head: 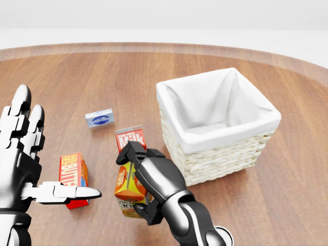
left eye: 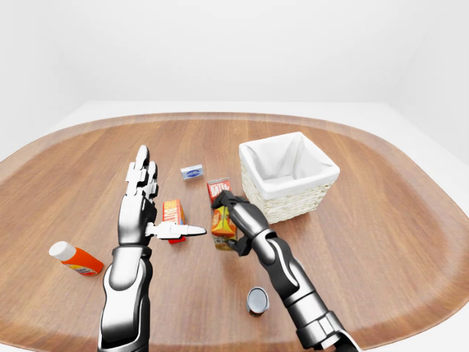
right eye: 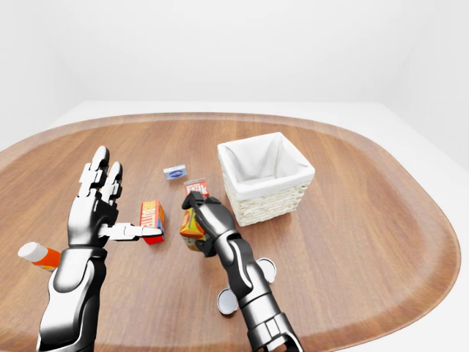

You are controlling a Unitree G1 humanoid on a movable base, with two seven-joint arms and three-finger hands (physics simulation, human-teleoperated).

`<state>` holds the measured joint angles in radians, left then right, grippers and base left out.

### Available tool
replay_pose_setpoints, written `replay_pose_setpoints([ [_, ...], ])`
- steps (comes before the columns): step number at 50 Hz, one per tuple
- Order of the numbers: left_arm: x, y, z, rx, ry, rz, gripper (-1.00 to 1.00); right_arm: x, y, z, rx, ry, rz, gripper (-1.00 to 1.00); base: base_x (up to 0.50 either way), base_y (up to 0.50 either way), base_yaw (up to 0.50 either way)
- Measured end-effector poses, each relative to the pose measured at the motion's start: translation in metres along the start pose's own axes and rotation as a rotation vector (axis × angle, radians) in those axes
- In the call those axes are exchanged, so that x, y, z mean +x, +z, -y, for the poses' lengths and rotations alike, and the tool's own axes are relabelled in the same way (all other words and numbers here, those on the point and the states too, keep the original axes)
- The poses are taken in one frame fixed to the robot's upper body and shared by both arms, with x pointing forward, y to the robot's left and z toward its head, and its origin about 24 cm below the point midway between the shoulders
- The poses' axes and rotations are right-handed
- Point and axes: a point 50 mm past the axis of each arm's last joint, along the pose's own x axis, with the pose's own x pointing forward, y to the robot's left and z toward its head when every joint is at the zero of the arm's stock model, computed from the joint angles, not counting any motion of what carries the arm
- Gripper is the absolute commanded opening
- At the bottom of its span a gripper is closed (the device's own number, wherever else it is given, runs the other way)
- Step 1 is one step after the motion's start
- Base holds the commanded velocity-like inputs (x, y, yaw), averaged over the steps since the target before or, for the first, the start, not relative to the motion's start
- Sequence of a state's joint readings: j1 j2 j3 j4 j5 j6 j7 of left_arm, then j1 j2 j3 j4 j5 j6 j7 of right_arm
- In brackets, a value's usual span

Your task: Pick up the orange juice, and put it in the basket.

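The orange juice carton [head: 127, 190] is orange with a pale printed base, held off the wooden table in my right hand [head: 146, 180], whose fingers close round it. It hangs just left of the wicker basket [head: 218, 154], which has a white cloth lining and stands right of centre in the head view. The red milk carton [head: 130, 137] stands right behind my right hand, partly hidden by it. My left hand [head: 31, 164] is open at the left edge, fingers spread and thumb pointing right, holding nothing.
A red and orange butter box [head: 73, 177] stands by my left thumb. A small blue and white box [head: 99, 118] lies further up the table. A can [left eye: 257, 300] stands near my right forearm, and an orange bottle with a white cap [left eye: 75, 259] lies at far left.
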<state>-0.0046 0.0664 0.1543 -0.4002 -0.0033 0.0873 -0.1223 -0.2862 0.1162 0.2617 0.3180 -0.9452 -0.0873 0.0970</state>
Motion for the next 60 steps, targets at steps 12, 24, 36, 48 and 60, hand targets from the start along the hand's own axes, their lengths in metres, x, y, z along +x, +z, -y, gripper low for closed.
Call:
replay_pose_setpoints([
  [12,0.0,0.0,0.0,0.0,0.0,0.0,1.0,0.003,0.013,0.018,-0.008,-0.018,0.056,-1.0,0.0,0.0,0.0],
  [24,0.0,0.0,0.0,0.0,0.0,0.0,1.0,0.005,0.022,0.033,-0.03,-0.031,0.096,-1.0,0.0,0.0,0.0],
  [36,0.0,0.0,0.0,0.0,0.0,0.0,1.0,0.008,0.03,0.046,-0.056,-0.04,0.127,-1.0,0.0,0.0,0.0],
  [48,0.0,0.0,0.0,0.0,0.0,0.0,1.0,0.012,0.039,0.06,-0.075,-0.055,0.157,-1.0,0.0,0.0,0.0],
  [60,0.0,0.0,0.0,0.0,0.0,0.0,1.0,0.016,0.047,0.074,-0.084,-0.076,0.175,-1.0,0.0,0.0,0.0],
])
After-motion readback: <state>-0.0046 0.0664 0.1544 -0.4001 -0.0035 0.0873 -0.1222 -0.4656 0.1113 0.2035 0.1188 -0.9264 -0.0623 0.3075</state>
